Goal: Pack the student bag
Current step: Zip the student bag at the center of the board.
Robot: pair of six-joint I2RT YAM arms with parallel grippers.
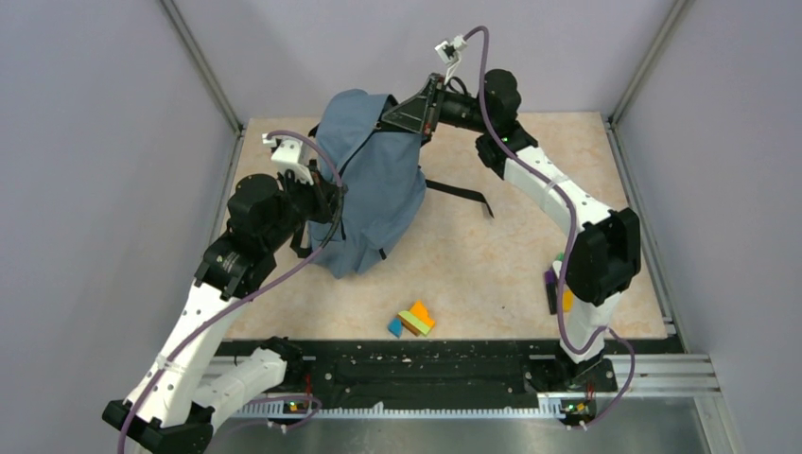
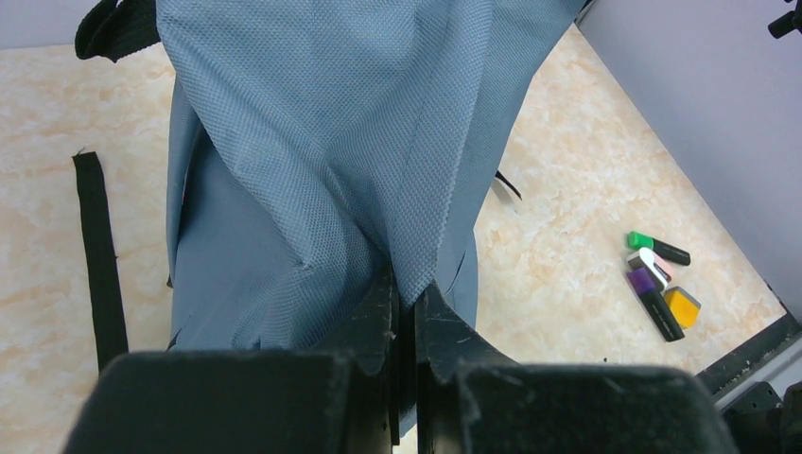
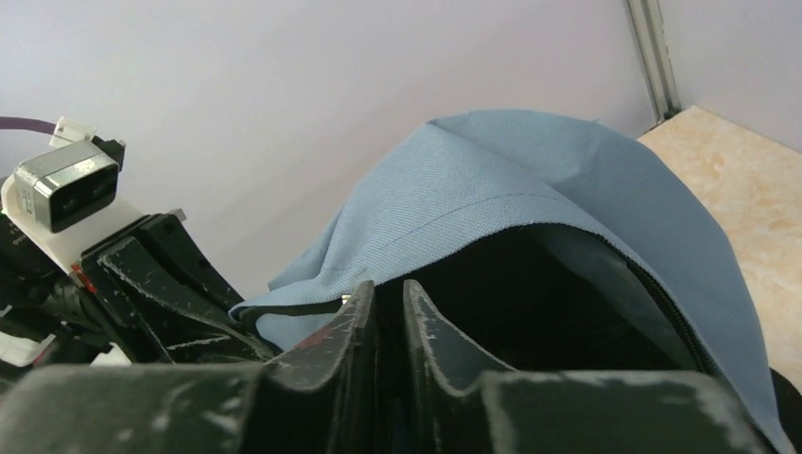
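The slate-blue student bag hangs lifted above the table between my two grippers. My left gripper is shut on a fold of its fabric at the bag's left side. My right gripper is closing on the bag's upper rim by the zipper, and the dark lining of the open mouth shows beyond its fingers. A black strap trails from the bag onto the table to the right. Another black strap lies flat on the table in the left wrist view.
Coloured erasers or blocks lie near the front edge at centre. Several highlighter pens lie at the right, half hidden behind the right arm in the top view. Grey walls close in the table on three sides.
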